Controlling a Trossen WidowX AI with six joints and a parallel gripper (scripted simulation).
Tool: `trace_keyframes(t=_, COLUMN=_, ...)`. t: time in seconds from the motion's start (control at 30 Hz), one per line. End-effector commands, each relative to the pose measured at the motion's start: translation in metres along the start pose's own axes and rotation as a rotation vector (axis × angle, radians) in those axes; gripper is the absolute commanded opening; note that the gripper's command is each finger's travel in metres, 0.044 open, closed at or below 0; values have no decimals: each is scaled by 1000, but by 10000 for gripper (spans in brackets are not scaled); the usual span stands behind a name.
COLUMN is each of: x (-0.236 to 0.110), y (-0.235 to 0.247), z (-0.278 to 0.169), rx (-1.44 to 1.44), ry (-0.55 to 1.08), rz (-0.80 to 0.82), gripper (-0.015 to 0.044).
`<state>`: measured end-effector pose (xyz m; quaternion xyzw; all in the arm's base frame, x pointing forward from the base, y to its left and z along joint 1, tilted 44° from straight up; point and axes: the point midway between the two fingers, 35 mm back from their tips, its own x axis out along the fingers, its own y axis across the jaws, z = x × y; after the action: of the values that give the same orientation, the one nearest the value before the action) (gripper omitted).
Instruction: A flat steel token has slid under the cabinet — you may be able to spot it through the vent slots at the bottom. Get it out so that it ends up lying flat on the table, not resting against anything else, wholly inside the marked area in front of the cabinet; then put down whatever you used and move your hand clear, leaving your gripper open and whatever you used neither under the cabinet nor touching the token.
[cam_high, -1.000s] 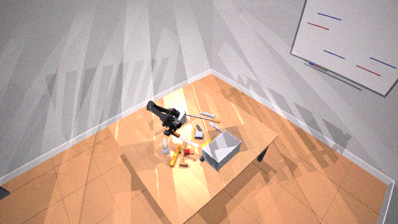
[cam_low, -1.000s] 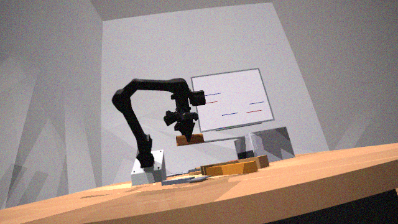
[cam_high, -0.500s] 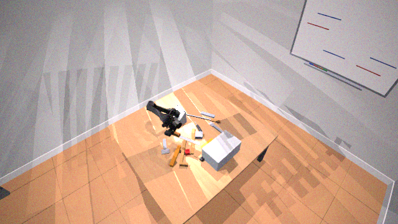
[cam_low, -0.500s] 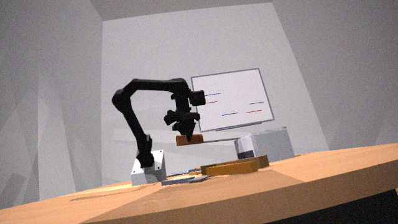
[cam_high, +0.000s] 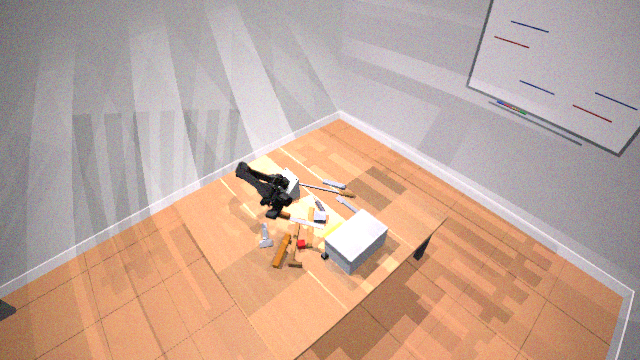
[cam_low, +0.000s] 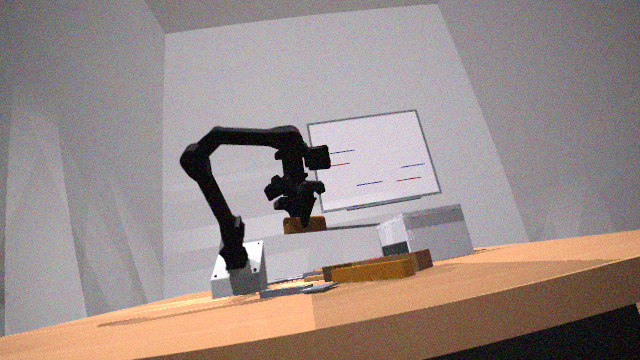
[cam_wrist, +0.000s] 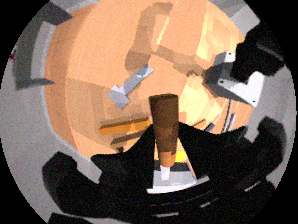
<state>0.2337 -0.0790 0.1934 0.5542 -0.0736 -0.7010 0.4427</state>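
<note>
Tabletop (cam_high: 210, 280) of pale orange wood, standing on a tiled wooden floor (cam_high: 500, 280) in a grey-walled room; one whiteboard (cam_high: 560, 65) with blue and red strokes hangs on the right-hand wall. One white cabinet (cam_high: 356, 240), a closed box, stands on the tabletop; what lies under it cannot be made out, and the steel token is not visible in any view, so its position cannot be told. A yellow strip (cam_high: 332, 229) lies on the tabletop just beside the cabinet's front edge. One arm rises from a white base (cam_low: 239, 272) and bends over the tabletop. End effector (cam_low: 302, 210) pointing downward, clenched on a brown wooden handle (cam_low: 304, 224) that is lifted above the tabletop; in the wrist view the handle (cam_wrist: 164, 125) runs outward between the dark fingers. Loose items scattered between base and cabinet: one red block (cam_high: 301, 243), one orange bar (cam_high: 281, 251), several grey metal tools, including a hammer-like piece (cam_high: 264, 236); their exact count is unclear at this size.
</note>
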Motion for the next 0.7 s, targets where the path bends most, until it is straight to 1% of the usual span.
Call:
trace_keyframes(t=0.0, x=-2, y=0, z=-1, rx=-24, ry=12, rz=-1, gripper=0)
trace_keyframes(t=0.43, x=-2, y=0, z=-1, rx=-128, ry=12, rz=0, gripper=0)
trace_keyframes(t=0.67, x=-2, y=0, z=-1, rx=-85, ry=12, rz=0, gripper=0)
